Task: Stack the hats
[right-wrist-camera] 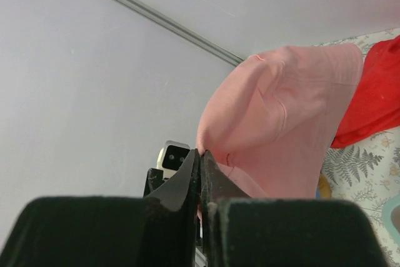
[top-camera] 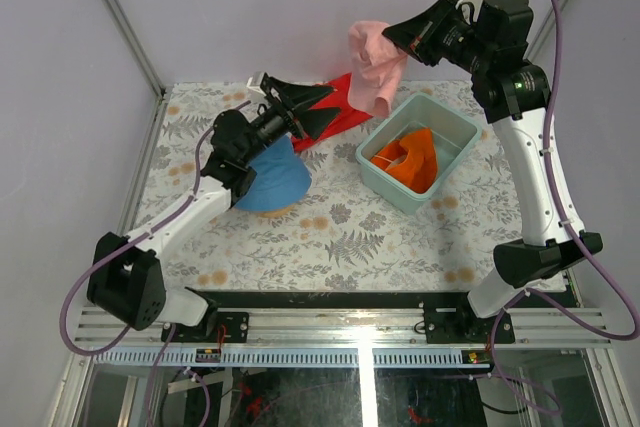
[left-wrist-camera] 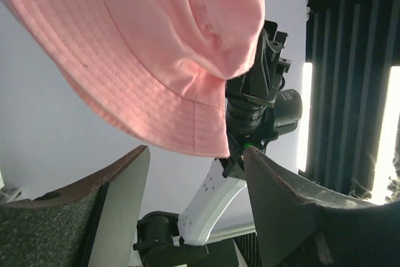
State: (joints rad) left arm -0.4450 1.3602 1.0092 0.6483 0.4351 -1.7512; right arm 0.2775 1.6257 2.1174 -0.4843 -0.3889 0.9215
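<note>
My right gripper (top-camera: 392,39) is shut on a fold of the pink hat (top-camera: 374,69) and holds it high above the table's far edge; the closed jaws (right-wrist-camera: 201,154) pinch the pink hat (right-wrist-camera: 287,123), which hangs limp. My left gripper (top-camera: 335,102) is open, raised and pointing at the hat's lower brim from the left. In the left wrist view the pink hat (left-wrist-camera: 156,48) hangs just above that gripper (left-wrist-camera: 197,161), with nothing between the fingers (left-wrist-camera: 119,204). The blue hat (top-camera: 275,179) lies under the left forearm. The orange hat (top-camera: 410,157) sits in the bin.
A pale teal bin (top-camera: 445,115) stands at right centre. A flat red cloth (top-camera: 350,119) lies at the back behind the left gripper, also seen as red cloth (right-wrist-camera: 372,98). The floral tablecloth (top-camera: 340,237) covers the table.
</note>
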